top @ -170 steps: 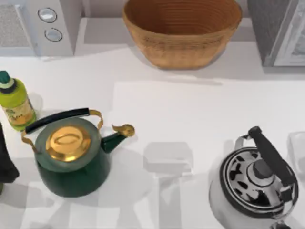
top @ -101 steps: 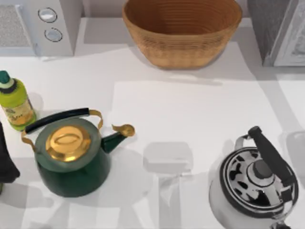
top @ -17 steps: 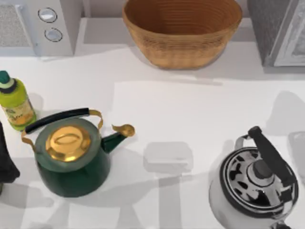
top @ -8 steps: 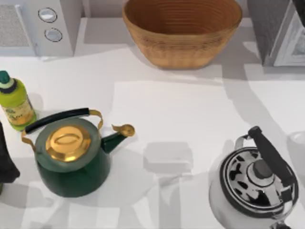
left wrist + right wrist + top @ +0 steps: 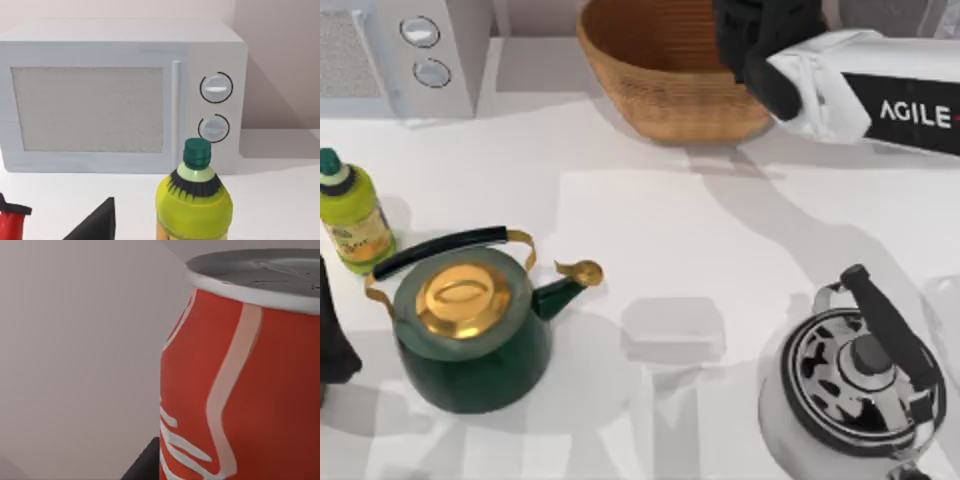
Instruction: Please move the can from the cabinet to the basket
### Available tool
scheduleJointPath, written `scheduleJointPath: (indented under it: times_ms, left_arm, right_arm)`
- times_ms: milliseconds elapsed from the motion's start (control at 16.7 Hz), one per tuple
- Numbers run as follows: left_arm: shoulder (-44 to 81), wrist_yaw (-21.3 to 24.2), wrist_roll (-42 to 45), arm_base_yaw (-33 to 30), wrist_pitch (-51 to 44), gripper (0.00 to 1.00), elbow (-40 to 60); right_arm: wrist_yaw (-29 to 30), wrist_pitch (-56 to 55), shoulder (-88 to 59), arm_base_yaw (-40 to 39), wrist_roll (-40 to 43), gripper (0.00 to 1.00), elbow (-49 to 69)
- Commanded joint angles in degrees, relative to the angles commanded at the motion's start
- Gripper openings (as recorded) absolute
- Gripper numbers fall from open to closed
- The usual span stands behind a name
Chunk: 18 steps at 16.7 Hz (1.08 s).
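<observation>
The can (image 5: 240, 390) looms very close in the right wrist view, red with white script and a grey lid, upright. My right gripper (image 5: 755, 35) is shut on it and hangs over the right part of the tan wicker basket (image 5: 660, 90) at the back of the table. In the top view the black gripper body hides the can. My white right arm reaches in from the right and covers most of the grey speckled cabinet (image 5: 910, 12) at the back right corner. The left gripper (image 5: 332, 335) stays parked at the table's left edge.
A white appliance with two knobs (image 5: 410, 50) stands at the back left, a yellow-green bottle (image 5: 352, 215) in front of it. A dark green kettle (image 5: 470, 325) with a gold lid sits at the front left, a silver kettle (image 5: 860, 385) at the front right.
My right arm has swung into the top view from the right, carrying the can over the basket's right side and covering the cabinet. The left arm has not moved.
</observation>
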<state>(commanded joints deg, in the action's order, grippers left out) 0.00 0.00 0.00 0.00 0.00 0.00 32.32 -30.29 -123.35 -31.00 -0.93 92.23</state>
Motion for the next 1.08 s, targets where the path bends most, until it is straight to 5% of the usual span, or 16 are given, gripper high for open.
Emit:
scheduleJointPath:
  times_ms: [1080]
  left_arm:
    - [0.0,0.0,0.0,0.0,0.0,1.0,0.0]
  right_arm:
    - [-0.36,0.1,-8.59,0.43,0.05,0.0,8.95]
